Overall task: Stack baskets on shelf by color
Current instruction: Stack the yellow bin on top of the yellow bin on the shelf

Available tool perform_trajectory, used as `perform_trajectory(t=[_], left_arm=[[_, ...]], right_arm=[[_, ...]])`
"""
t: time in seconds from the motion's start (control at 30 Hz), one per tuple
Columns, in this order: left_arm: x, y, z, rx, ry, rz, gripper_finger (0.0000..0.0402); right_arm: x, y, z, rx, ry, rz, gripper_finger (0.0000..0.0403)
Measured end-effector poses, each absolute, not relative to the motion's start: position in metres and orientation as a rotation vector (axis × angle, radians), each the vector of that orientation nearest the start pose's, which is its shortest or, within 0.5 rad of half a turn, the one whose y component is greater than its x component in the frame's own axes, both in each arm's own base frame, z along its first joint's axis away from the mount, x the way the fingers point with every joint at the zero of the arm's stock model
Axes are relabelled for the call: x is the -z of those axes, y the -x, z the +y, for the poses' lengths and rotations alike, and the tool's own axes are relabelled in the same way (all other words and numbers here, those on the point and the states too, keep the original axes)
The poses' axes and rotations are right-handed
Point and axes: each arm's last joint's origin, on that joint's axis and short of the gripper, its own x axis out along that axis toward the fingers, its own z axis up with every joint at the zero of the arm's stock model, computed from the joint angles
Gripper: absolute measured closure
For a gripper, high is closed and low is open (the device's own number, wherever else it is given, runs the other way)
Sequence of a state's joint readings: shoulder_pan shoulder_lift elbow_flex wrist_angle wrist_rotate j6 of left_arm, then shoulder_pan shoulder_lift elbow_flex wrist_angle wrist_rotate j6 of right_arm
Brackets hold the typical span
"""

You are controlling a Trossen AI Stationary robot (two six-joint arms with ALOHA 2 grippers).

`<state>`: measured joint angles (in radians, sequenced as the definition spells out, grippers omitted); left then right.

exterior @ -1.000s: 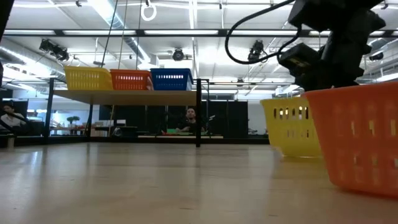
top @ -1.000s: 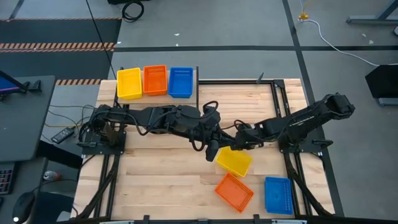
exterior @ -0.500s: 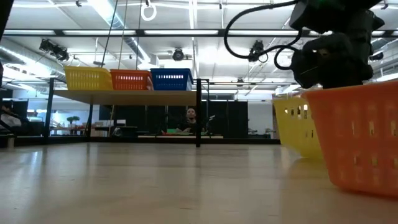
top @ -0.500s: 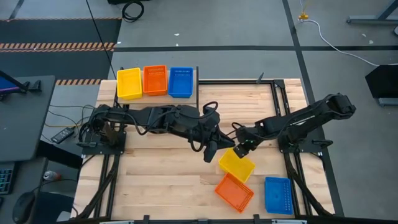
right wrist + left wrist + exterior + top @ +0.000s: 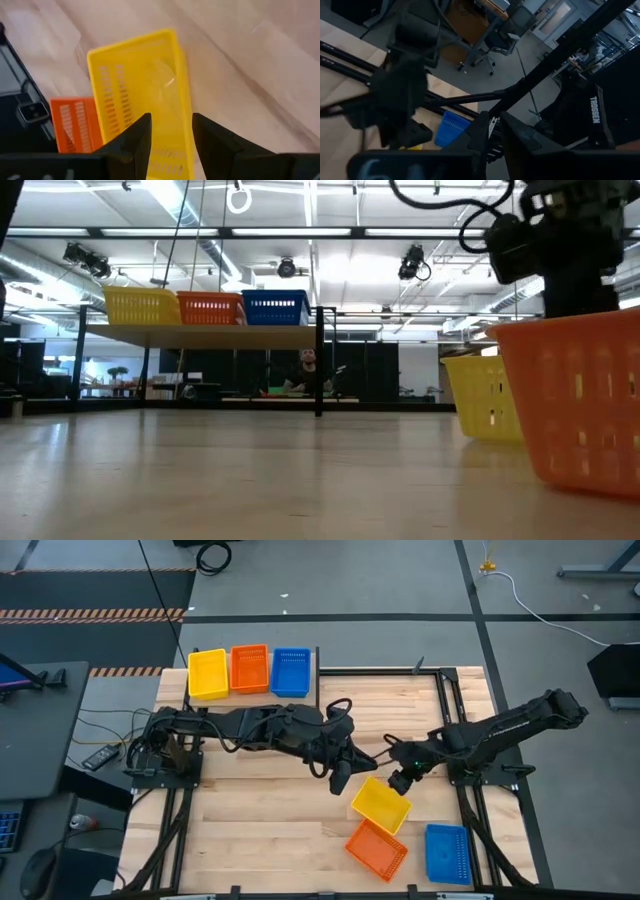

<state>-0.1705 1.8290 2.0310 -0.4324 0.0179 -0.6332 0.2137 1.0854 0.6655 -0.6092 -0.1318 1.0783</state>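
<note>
Three baskets lie on the tabletop: a yellow basket (image 5: 380, 806) (image 5: 140, 85) (image 5: 485, 395), an orange basket (image 5: 377, 849) (image 5: 575, 400) close to its near side, and a blue basket (image 5: 447, 854) by the near right corner. My right gripper (image 5: 403, 781) (image 5: 171, 132) is open and hovers at the yellow basket's far right end; I see no touch. My left gripper (image 5: 340, 783) (image 5: 495, 137) is shut and hangs just left of the yellow basket. The shelf (image 5: 250, 696) (image 5: 200, 335) at the far left carries a yellow basket (image 5: 207, 673), an orange basket (image 5: 249, 668) and a blue basket (image 5: 290, 672) side by side.
Black frame rails (image 5: 455, 720) run along the table's right and far sides, and a shelf leg (image 5: 319, 360) stands at the shelf's right end. Bare wood (image 5: 250, 830) spreads over the near left of the table. A person (image 5: 305, 370) sits in the room beyond.
My right gripper has drawn back toward the table's right edge, off the yellow basket. The yellow basket has shifted a little toward the near right, turned slightly and sunk lower, resting flat on the table. My left arm has stayed almost in place.
</note>
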Motion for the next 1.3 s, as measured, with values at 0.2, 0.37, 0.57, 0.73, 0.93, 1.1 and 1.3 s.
perform_trajectory(t=[0.2,0.37,0.57,0.73,0.93,1.1,1.3], left_arm=[[-0.445,-0.404,-0.068,0.107,0.595,0.279,0.0349],[-0.445,-0.404,-0.068,0.108,0.595,0.279,0.0349],[-0.445,-0.404,-0.068,0.11,0.595,0.278,0.0349],[-0.445,-0.404,-0.068,0.111,0.595,0.278,0.0349],[-0.445,-0.404,-0.068,0.112,0.588,0.277,0.0349],[-0.445,-0.404,-0.068,0.115,0.569,0.276,0.0349],[-0.445,-0.404,-0.068,0.115,0.568,0.276,0.0349]], right_arm=[[-0.196,-0.192,0.062,0.255,-0.856,1.182,0.0254],[-0.186,-0.198,0.065,0.293,-0.825,1.204,0.0254],[-0.17,-0.21,0.071,0.268,-0.841,1.266,0.0256],[-0.159,-0.216,0.071,0.297,-0.874,1.294,0.0273],[-0.155,-0.221,0.064,0.392,-0.957,1.274,0.0332],[-0.157,-0.224,0.054,0.464,-1.029,1.232,0.0391],[-0.157,-0.229,0.038,0.577,-1.163,1.158,0.0382]])
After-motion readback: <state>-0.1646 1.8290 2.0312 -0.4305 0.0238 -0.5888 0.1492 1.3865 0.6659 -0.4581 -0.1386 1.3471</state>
